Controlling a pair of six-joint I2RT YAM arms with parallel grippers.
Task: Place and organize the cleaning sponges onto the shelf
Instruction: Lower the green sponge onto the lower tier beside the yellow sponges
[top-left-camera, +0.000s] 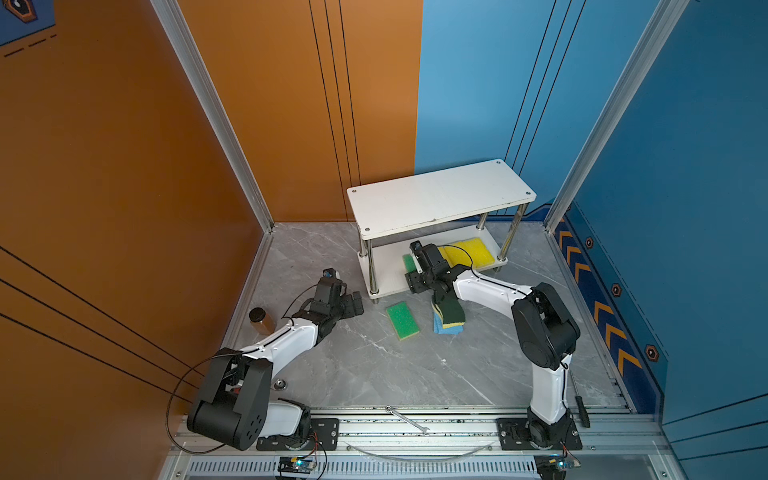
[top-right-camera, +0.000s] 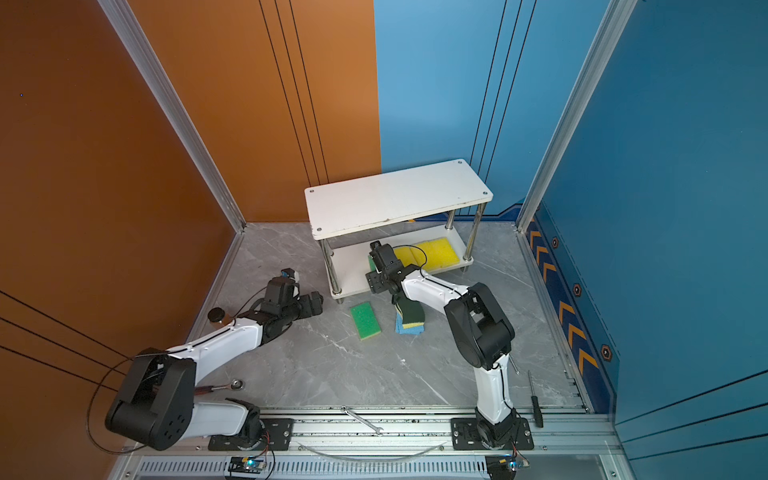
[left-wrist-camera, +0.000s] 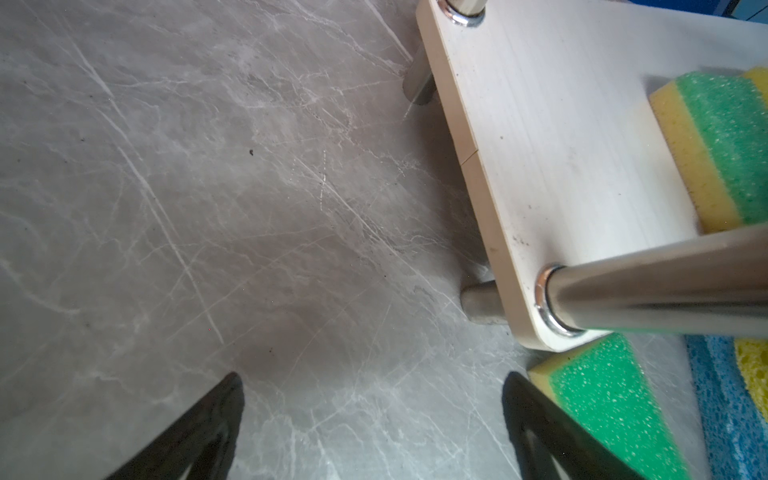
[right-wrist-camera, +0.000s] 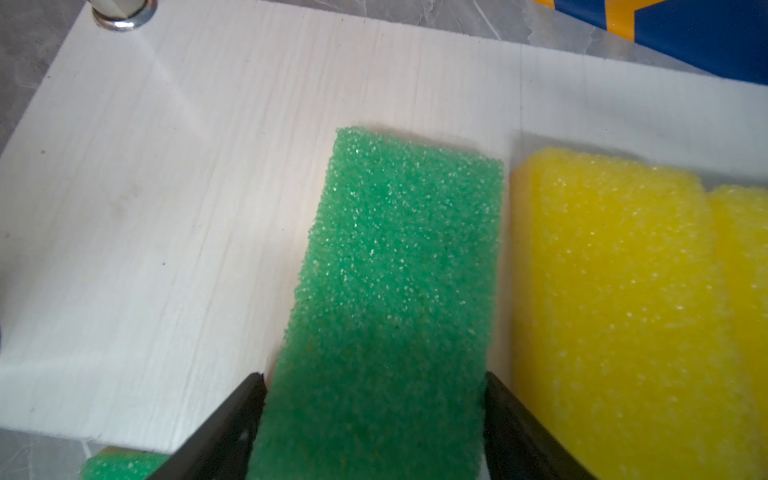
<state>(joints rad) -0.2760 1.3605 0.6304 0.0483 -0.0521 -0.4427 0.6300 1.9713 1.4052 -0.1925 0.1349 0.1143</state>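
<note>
On the lower board of the white two-tier shelf with chrome posts (top-left-camera: 440, 195): a bright green-topped yellow foam sponge (right-wrist-camera: 395, 291) lies flat, near the board's middle.
Beside it: two flat yellow foam sponges (right-wrist-camera: 623, 311) lie side by side on the same board, just beside the green one, with a thin gap between.
Right pincer (right-wrist-camera: 374, 384): it reaches in under the top board, and its black fingers press the green sponge's two long sides, holding it.
Before the shelf: a second green-topped rectangular sponge (top-left-camera: 402, 320) lies on the grey marble counter (top-left-camera: 374, 365). Near it, a wavy dark-green-topped yellow sponge (top-left-camera: 453, 313) sits on a light blue foam sponge (top-left-camera: 438, 328).
Left pincer (left-wrist-camera: 372, 376): it is low over bare counter just beside the shelf's left end, fingers wide apart with nothing between them.
Counter's left edge: a brown jar with a black lid (top-left-camera: 259, 320) stands upright.
</note>
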